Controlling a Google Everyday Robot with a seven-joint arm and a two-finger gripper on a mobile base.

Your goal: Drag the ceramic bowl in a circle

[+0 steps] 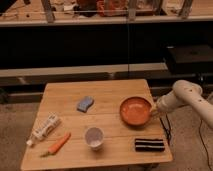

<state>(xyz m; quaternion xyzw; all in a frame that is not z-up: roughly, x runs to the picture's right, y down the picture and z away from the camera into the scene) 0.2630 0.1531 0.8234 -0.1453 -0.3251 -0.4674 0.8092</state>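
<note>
The ceramic bowl (135, 110), wide, shallow and orange, sits on the right half of the wooden table (107, 90), close to its right edge. My white arm (186, 96) reaches in from the right. At the bowl's right rim is my gripper (153, 111), shut on the rim. The bowl rests flat on the tabletop.
A blue sponge (85, 103) lies left of the bowl. A small white cup (94, 137) stands in front, near centre. A dark striped bar (150, 145) lies at the front right corner. A carrot (59, 144) and a white tube (45, 127) lie at the front left.
</note>
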